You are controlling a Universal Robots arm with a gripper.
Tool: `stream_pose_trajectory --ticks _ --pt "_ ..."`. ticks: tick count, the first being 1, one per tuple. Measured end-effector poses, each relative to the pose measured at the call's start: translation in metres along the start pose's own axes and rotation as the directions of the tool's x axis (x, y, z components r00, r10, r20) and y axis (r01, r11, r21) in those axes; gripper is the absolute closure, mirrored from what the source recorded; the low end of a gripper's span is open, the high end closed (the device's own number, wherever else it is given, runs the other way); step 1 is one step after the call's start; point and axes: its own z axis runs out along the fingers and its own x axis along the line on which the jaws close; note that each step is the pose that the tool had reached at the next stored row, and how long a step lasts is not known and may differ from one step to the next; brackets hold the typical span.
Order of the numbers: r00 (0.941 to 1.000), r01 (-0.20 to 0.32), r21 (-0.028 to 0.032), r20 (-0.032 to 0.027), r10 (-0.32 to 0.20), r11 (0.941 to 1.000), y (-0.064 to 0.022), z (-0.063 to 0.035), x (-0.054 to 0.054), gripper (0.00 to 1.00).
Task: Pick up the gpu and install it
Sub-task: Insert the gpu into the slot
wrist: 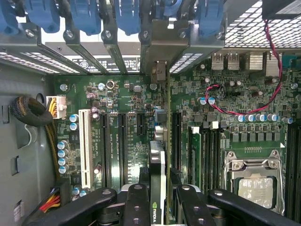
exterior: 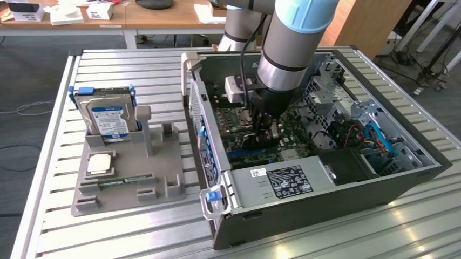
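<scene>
Black fingers [wrist: 135, 203] of the gripper [wrist: 161, 194] clamp the gpu [wrist: 157, 157] edge-down over the motherboard [wrist: 122, 99] inside the case [exterior: 317, 208], three o'clock from the exterior view's tray [exterior: 126, 190]: picked up, apparently not fully seated.

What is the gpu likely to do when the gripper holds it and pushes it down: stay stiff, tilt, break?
Probably stiff: the gpu stands edge-on as a straight thin board in the gripper. It may tilt if pushed off-centre, since it is tall and thin. It is likely fragile too, and small parts crowd the motherboard around it.
</scene>
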Motion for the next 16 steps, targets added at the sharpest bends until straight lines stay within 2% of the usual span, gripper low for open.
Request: stream_pose_trajectory --ticks 16 --pt "1.0 0.0 0.0 0.0 0.0 1.0 0.0 0.0021 0.0002 0.73"
